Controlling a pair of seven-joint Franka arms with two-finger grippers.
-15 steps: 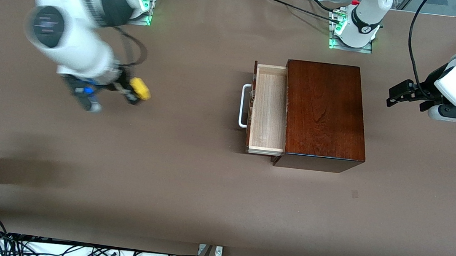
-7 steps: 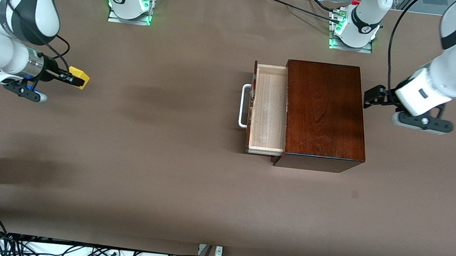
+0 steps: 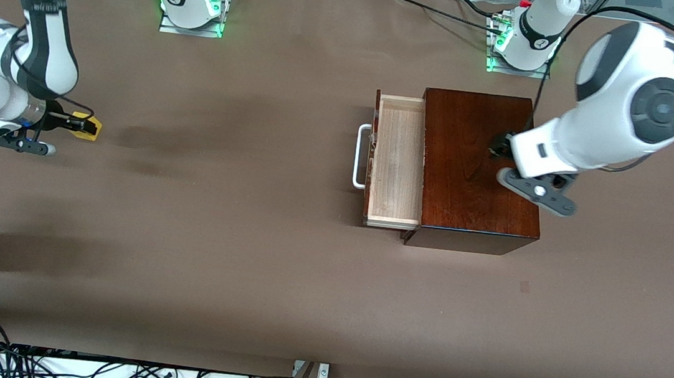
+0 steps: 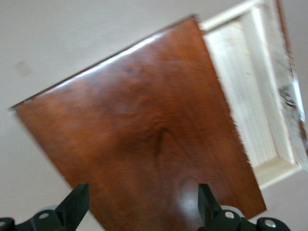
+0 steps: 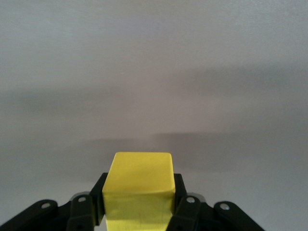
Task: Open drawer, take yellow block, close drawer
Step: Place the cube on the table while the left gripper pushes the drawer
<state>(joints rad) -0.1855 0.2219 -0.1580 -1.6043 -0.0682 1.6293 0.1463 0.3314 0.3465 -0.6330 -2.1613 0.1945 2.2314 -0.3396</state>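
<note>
While the brown table (image 3: 242, 254) lies under both arms, the mahogany box (image 3: 468, 190) stands toward my left arm's end, its drawer (image 3: 400, 158) pulled out; my left gripper (image 4: 142, 204) hangs over the box top, fingers spread, holding nothing; my right gripper (image 3: 82, 124), over bare table well apart from the box, clenches the yellow block (image 5: 139, 185).

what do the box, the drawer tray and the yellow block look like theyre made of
Box: dark reddish wood, glossy varnish; grain and glare show.
Drawer tray: pale unfinished-looking wood, matte, fine grain.
Yellow block: smooth, plain, matte faces; painted wood or plastic, can't tell.
</note>
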